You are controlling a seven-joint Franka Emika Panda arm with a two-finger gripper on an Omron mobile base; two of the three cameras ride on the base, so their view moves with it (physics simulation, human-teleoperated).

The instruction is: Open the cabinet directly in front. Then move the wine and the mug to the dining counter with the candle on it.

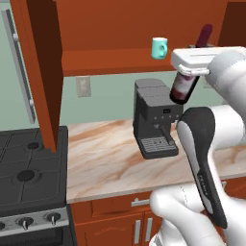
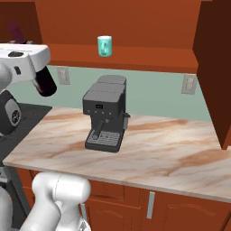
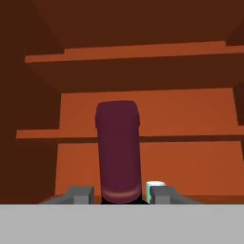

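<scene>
The robot's arm is built of smooth, glossy white rounded shells, and the link just behind the tool [image 1: 191,72] carries a long dark grey to black panel with a rounded upper end, running lengthwise and edged in white. The hand directly above the tool is a flat, boxy white block with rounded corners and a small dark round spot on its side, and a round dark grey joint cap sits on the link next behind it. The tool's fingers [image 3: 81,194] are small, grey and squared, with darker inner faces.
</scene>
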